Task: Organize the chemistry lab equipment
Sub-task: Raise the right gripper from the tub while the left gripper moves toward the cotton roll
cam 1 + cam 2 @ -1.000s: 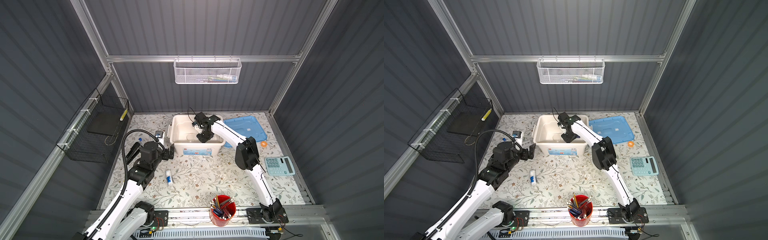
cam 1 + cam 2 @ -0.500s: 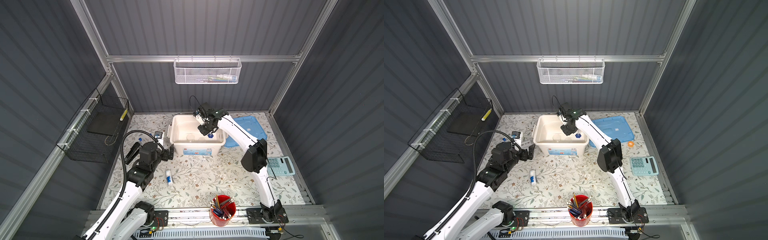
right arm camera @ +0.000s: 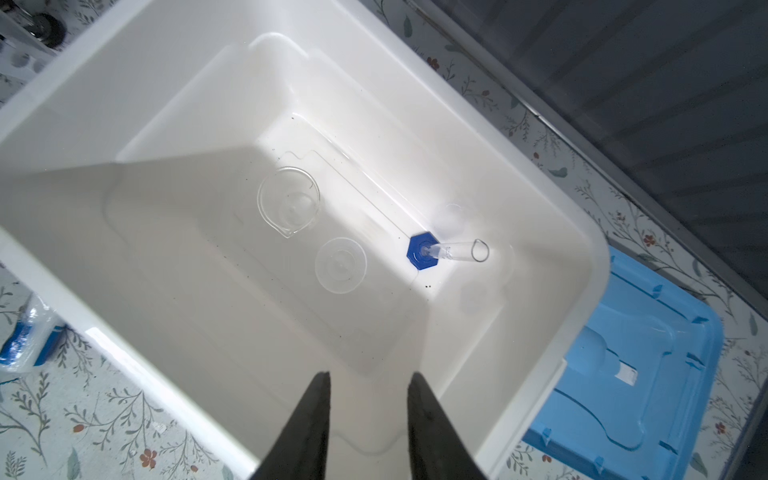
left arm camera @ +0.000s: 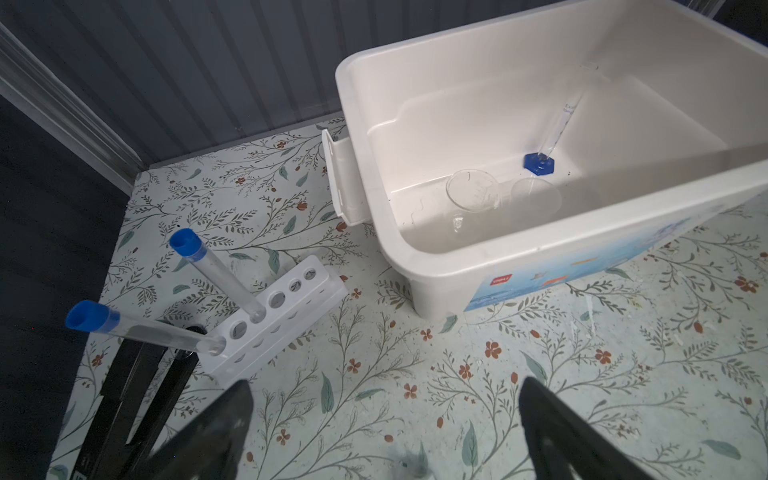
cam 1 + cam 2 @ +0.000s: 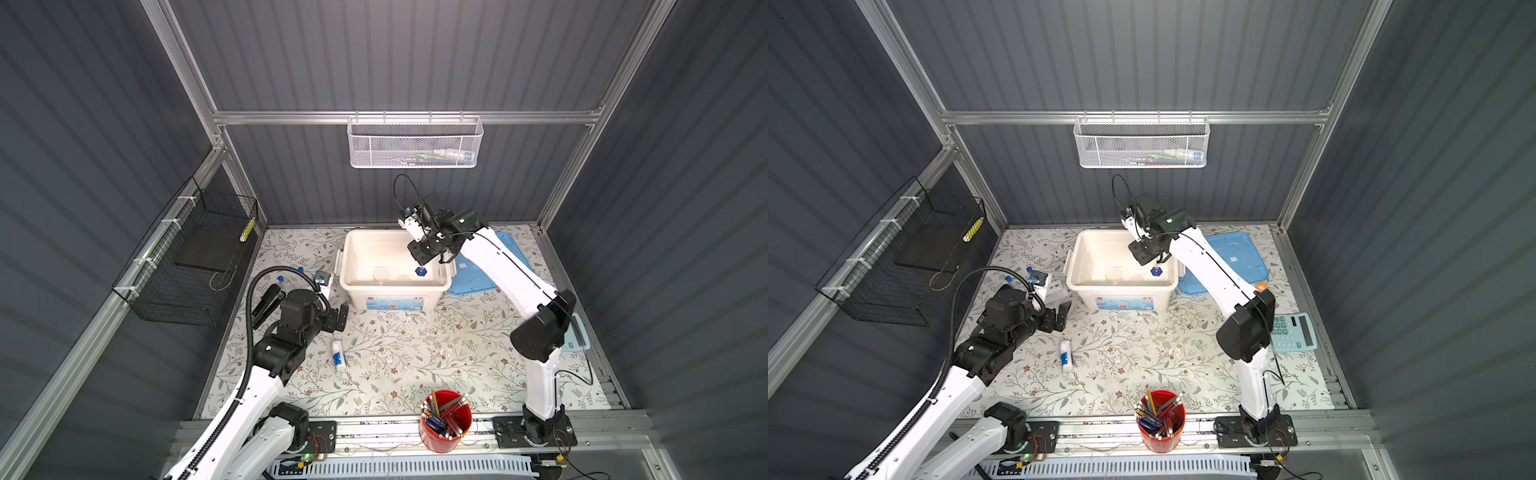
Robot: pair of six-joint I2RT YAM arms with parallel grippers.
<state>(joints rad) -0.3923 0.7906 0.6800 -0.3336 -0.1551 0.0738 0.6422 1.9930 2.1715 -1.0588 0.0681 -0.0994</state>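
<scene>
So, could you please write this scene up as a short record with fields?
bin: white, open, on the table
lid: blue, flat beside the bin
in bin: cylinder standing on its foot, beaker, round glass piece
rack: white, beside the bin, holds two tubes
left gripper: open, empty, over the table near the rack
right gripper: open, empty, above the bin
elsewhere: pencil cup, calculator

measuring cylinder [image 5: 421, 271] and beaker [image 3: 288, 201] sit in the bin [image 5: 395, 286]; tube rack [image 4: 286, 316] lies left of it, lid [image 5: 473, 278] right.
</scene>
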